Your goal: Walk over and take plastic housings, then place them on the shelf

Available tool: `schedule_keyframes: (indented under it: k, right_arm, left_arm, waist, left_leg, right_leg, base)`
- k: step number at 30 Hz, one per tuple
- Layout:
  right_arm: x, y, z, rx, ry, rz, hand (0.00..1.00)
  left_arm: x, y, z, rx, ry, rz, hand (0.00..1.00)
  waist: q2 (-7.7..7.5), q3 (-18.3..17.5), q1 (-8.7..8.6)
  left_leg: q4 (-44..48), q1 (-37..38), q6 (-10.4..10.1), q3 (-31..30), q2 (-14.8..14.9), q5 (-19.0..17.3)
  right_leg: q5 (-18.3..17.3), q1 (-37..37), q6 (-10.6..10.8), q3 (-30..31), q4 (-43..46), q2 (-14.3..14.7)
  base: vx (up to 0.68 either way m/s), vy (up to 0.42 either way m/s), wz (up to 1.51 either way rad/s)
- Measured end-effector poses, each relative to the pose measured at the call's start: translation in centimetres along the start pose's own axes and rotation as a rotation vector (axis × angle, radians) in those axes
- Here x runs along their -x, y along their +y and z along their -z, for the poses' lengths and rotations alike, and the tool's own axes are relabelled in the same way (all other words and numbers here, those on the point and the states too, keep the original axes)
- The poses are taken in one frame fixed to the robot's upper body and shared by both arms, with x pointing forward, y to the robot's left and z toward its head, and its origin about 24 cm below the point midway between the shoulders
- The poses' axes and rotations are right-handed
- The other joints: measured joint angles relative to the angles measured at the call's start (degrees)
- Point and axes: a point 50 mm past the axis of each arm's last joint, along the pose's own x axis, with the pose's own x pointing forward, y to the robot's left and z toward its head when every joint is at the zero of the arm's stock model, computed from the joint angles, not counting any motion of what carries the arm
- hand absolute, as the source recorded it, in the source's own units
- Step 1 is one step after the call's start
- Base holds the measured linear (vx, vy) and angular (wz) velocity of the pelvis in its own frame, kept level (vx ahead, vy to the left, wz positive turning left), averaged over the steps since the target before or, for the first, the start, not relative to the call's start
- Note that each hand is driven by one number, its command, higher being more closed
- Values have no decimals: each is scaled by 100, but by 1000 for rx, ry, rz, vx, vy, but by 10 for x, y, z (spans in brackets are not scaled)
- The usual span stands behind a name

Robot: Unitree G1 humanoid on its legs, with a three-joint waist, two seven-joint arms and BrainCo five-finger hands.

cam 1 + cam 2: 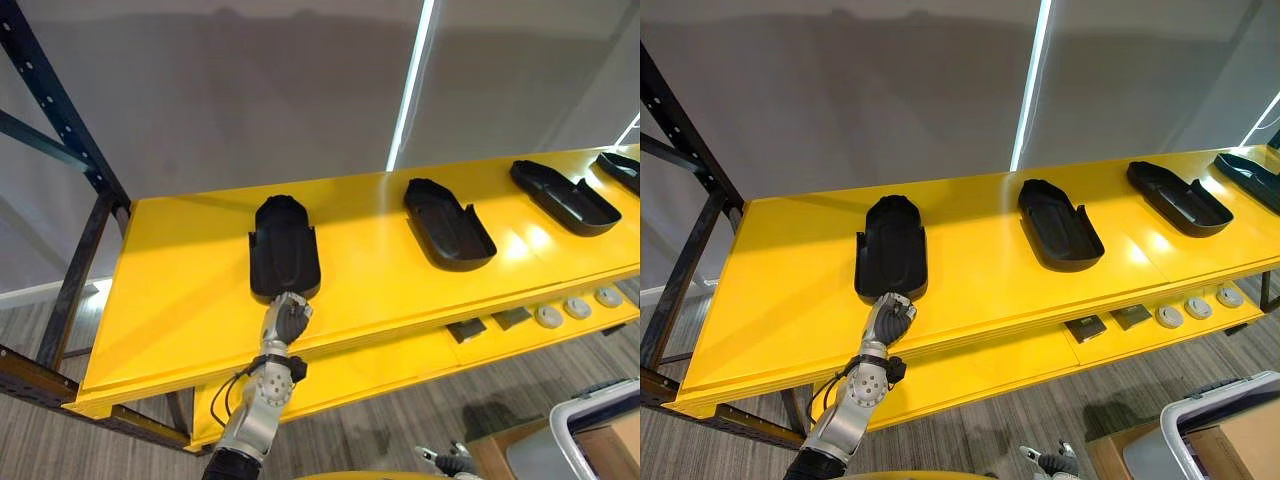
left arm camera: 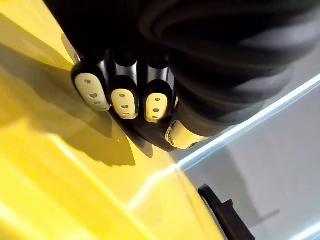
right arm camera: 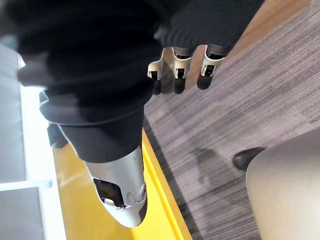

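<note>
Black housing (image 1: 283,245) lies flat on the yellow shelf (image 1: 170,290), well left of the other housings (image 1: 447,222), with its near end close to the front edge. My left hand (image 1: 286,318) is right at that near end, fingers (image 2: 124,97) curled into an empty fist that pushes against it. If I draw back now, the housing stays on the shelf. Right hand (image 3: 182,62) hangs over the floor (image 3: 240,100), fingers loose, holding nothing.

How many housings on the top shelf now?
4: leftmost housing at the left hand, second mid-shelf, third right of it, fourth cut off at the right edge; more may lie beyond.
</note>
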Motion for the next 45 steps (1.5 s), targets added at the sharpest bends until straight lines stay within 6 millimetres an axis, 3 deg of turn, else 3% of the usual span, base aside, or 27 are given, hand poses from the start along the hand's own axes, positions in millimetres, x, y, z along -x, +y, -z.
schedule_keyframes:
  k: [6, 15, 17, 22, 26, 31, 34, 38, 42, 43, 45]
  right_arm:
    - [-3, 1, -2, 4, 9, -4, 0]
    - [-4, 0, -2, -7, 22, 2, 0]
    - [-4, 0, 0, -5, 28, 1, 0]
    - [-5, 1, -2, -6, 25, 0, 0]
    - [-4, 1, 0, -11, 28, -2, 0]
    - [-3, 3, 3, -8, 35, -7, 0]
    - [-2, 5, 4, -8, 39, -11, 0]
    - [-2, 9, 2, 16, 32, -22, 0]
    - [-2, 14, -3, 40, 14, -18, 0]
    - [-2, 14, -3, 43, 11, -15, 0]
    - [-2, 14, -6, 39, 0, -12, 0]
  left_arm:
    - [-10, 7, 5, 20, 22, -10, 100]
    - [-16, 14, 6, 86, 39, -31, 100]
    - [-16, 22, -10, 127, -25, -61, 100]
    - [6, 69, -76, 269, -378, -222, 100]
    - [28, 108, -85, 353, -470, -408, 100]
    - [70, 171, -60, 468, -445, -821, 100]
    - [96, 188, -32, 492, -328, -1006, 100]
    - [118, 183, 10, 485, -94, -1122, 100]
    - [123, 146, 79, 526, 312, -1067, 100]
    - [126, 129, 99, 534, 443, -1001, 0]
    - [131, 101, 124, 544, 612, -863, 0]
  waist:
    - [7, 1, -124]
    - [18, 13, -125]
    - [12, 17, -119]
    - [1, 38, -61]
    - [20, 82, 39]
    - [87, 171, 247]
    - [73, 188, 358]
    - [-1, 197, 361]
    - [-40, 196, 410]
    - [-56, 199, 424]
    - [-77, 226, 479]
  left_leg:
    - [-22, 35, -1, -2, 4, 1]
    - [-25, 37, 8, -42, -18, 7]
    - [-22, -12, 20, -74, -8, 21]
    - [8, -63, 24, -180, 39, 15]
    - [-24, -22, 51, -259, 60, -71]
    - [-24, -18, 51, -537, 73, -68]
    - [-24, -72, 52, -631, 63, -65]
    - [-20, -114, 56, -842, 5, -62]
    - [140, -221, 63, -868, 6, -69]
    - [276, -285, 118, -877, 11, -117]
    - [351, -265, 121, -889, -9, -105]
  right_leg:
    - [21, 64, -12, -3, -49, 9]
    - [93, 85, -72, -25, -157, 2]
    - [95, 82, -71, -13, -137, -7]
    - [97, 119, -66, -51, -94, -8]
    - [83, 193, -46, -158, -43, -4]
    - [11, 292, 48, -431, 83, -26]
    - [-28, 326, 54, -647, 84, -61]
    - [-139, 430, 66, -934, 94, -144]
    - [-178, 432, 33, -1003, 109, -185]
    - [-178, 435, 32, -1057, 116, -202]
    - [-230, 437, 33, -1094, 214, -239]
  base:
    - [-13, -7, 0]
    - [-47, -20, 0]
    - [3, -7, 8]
    - [-11, -14, 9]
    - [-43, -15, 14]
    - [-28, -15, 30]
    - [-9, -15, 32]
    - [19, -5, 37]
    - [24, 5, 12]
    - [21, 0, 7]
    - [24, 17, 6]
